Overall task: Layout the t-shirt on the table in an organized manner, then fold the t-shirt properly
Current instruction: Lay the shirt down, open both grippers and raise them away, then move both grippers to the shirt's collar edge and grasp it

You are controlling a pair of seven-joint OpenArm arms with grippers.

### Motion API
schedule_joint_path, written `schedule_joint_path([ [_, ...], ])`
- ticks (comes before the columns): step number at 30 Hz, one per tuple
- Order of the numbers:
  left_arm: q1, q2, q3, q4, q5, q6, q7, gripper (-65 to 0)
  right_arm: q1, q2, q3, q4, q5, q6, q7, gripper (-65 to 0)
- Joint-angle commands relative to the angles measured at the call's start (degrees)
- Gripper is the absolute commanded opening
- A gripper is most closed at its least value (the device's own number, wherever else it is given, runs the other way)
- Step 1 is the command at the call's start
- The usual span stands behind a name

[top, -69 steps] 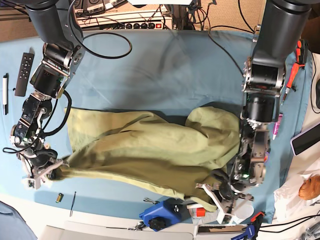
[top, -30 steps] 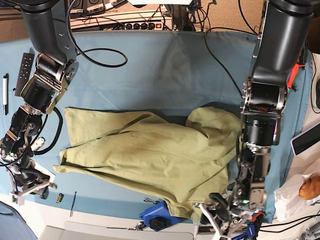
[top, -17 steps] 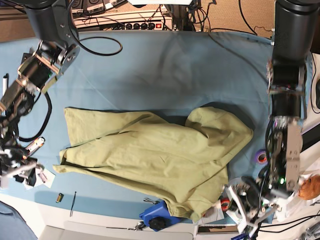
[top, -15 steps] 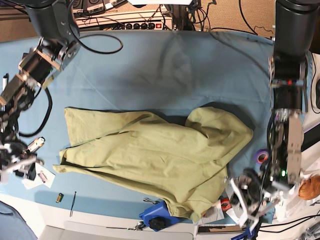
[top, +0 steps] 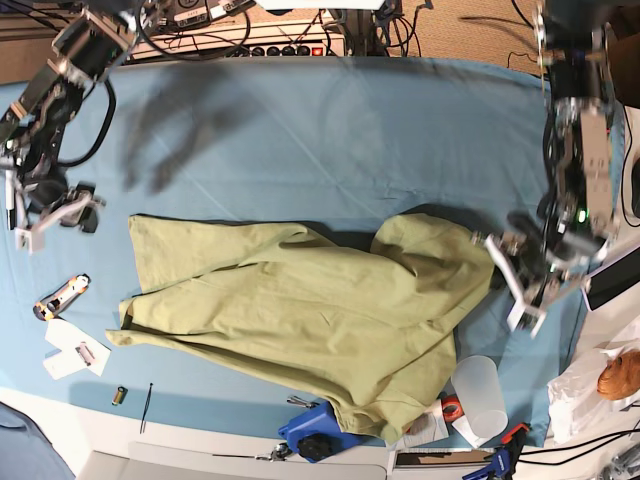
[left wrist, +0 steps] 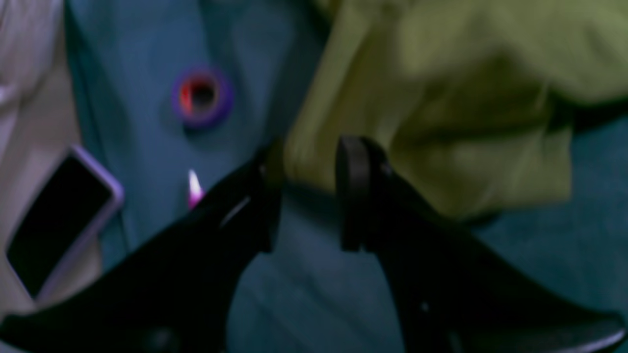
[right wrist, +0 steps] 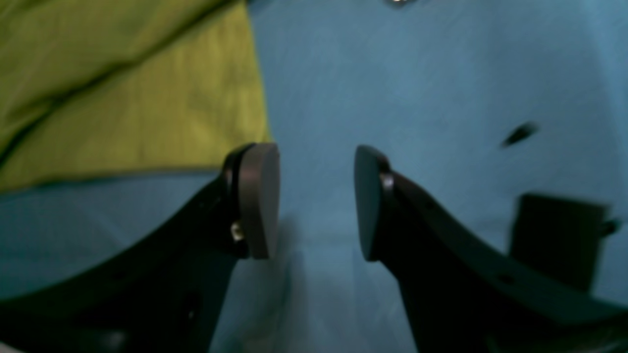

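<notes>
Base view: both arms have been lifted away from the near edge of the desk (top: 330, 130) and moved to the far corners of the t-shirt (top: 300, 310), which lies rumpled at the centre. The right gripper (top: 55, 215) is released and empty beside the hem corner. The left gripper (top: 520, 280) stands parted at the bunched fold; spreading is judged unfinished.
</notes>
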Motion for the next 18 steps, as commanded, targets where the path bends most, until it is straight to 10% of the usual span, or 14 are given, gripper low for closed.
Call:
schedule_joint_path([
  [1, 0.50, -0.63, -0.96, 1.95, -0.35, 0.20, -1.11, -47.2, -0.20, 0.94, 0.13, 0.79, 1.73, 0.79, 1.36, -39.5],
  [13, 13.73, 5.66, -2.01, 3.56, -0.33, -0.07, -2.34, -47.2, -2.71, -3.54, -4.00, -0.68, 4.24, 3.19, 2.32, -39.5],
  [18, 14.29, 8.44, -2.01, 3.56, -0.37, -3.58, -2.43, -47.2, -2.64, -3.74, -8.37, -5.75, 0.15, -1.73, 10.95, -39.5],
])
